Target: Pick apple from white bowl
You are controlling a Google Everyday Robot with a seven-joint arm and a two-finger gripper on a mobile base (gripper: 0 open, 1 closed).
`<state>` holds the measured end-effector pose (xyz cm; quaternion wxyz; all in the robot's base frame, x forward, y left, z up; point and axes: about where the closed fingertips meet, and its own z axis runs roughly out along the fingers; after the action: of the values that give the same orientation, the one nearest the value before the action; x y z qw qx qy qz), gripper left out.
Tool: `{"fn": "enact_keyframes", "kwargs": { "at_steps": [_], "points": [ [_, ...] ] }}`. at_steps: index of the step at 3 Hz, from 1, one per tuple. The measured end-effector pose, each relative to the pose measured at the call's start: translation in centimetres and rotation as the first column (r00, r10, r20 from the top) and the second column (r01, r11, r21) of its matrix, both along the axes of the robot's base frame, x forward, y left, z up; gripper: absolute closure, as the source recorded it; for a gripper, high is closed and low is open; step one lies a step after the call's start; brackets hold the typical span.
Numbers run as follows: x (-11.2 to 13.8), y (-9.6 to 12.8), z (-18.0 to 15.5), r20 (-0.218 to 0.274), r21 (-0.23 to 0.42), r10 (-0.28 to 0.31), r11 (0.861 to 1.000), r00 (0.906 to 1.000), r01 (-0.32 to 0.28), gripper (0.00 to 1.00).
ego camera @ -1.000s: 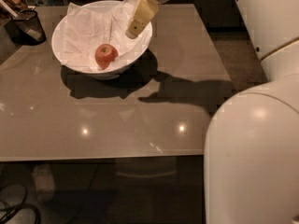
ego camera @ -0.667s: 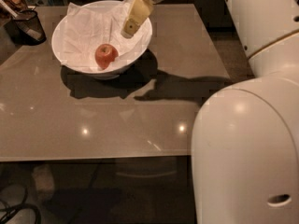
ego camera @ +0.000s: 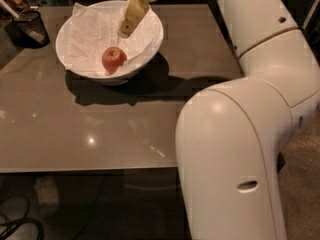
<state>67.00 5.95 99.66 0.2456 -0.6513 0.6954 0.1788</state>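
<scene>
Nearest the camera, the robot's white arm (ego camera: 235,149) reaches across the grey table (ego camera: 75,129). Beyond it stands the white bowl (ego camera: 145,59), lined with crumpled paper, with the apple (ego camera: 114,59) resting on its near inner slope, stem dimple upward. The gripper (ego camera: 124,32) hangs over the bowl's centre, tilted, apart from the apple, which lies just below and nearer the camera; whether it is open or closed cannot be told. A black mesh cup (ego camera: 30,28) stands farthest back.

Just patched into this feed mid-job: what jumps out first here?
The robot's bulky white arm fills the right foreground. Beyond it, the red apple lies in the paper-lined white bowl at the far left of the table. The gripper hangs over the bowl, its tip near the apple.
</scene>
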Motion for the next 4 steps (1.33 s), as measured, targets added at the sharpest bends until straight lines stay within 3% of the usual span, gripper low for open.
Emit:
{"fn": "enact_keyframes", "kwargs": {
  "at_steps": [2,4],
  "points": [
    [1.0,3.4,-0.3,0.021,0.0,0.052,0.999,0.9984,-0.052,0.25],
    [1.7,3.9,-2.1,-0.017,-0.002,0.052,0.999,0.9985,-0.052,0.26]
  ]
}}
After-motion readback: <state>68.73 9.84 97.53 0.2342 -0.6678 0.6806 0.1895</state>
